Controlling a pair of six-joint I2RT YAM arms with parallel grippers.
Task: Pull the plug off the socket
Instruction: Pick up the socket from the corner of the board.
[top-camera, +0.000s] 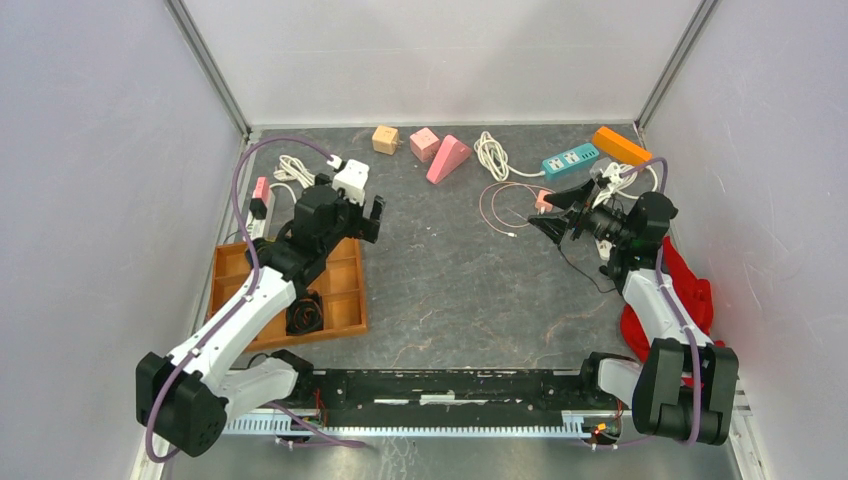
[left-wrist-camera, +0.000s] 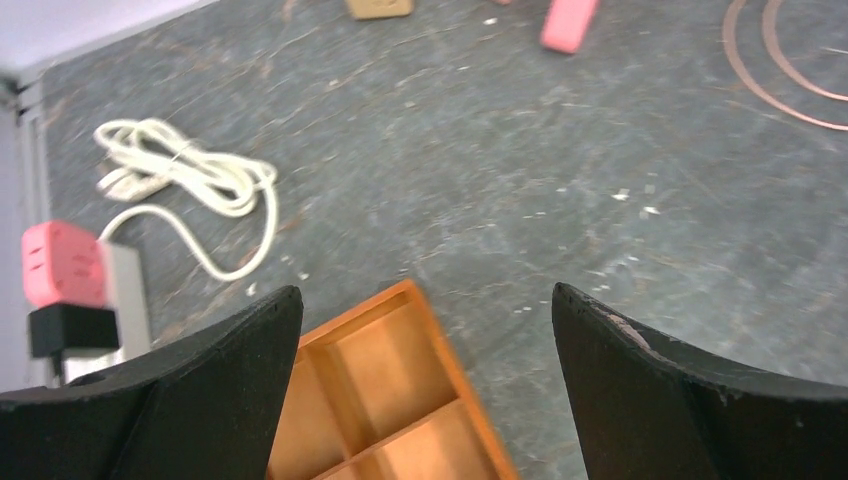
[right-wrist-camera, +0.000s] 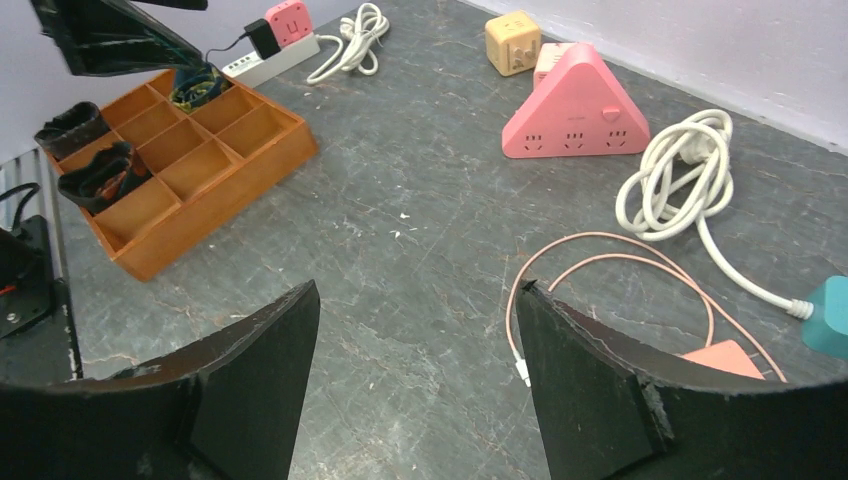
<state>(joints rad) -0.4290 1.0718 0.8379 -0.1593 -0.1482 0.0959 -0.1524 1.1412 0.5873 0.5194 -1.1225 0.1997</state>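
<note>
Sitting fully home in its socket, the black plug (left-wrist-camera: 72, 330) is showing no gap against the white power strip (left-wrist-camera: 128, 290), which is lying along the left wall of the desk (left-wrist-camera: 600, 200). A pink cube adapter (left-wrist-camera: 62, 264) is sharing the same strip, just beside the plug on the far side. A coiled white cord (left-wrist-camera: 190, 170) is trailing off the strip's far end.

Moving outward, the wooden tray (left-wrist-camera: 455, 370) is lying near the strip. The left gripper (left-wrist-camera: 425, 300) is hovering over the tray's far corner with its jaws spread wide and nothing between them. From its own camera the plug is sitting off to the lower left, well outside the jaws.

Across the desk, the right gripper (right-wrist-camera: 417, 290) is hanging well apart from all this, jaws apart and empty, looking out across the desk with a thin pink cable (right-wrist-camera: 600, 270) looping just beside it.

So I am calling this the very start: nothing is gripped and the plug is not yet out. Everything is left to do: swinging the left jaws over to the plug, closing on its body, and drawing it off, with the light strip likely wanting to lift along.
</note>
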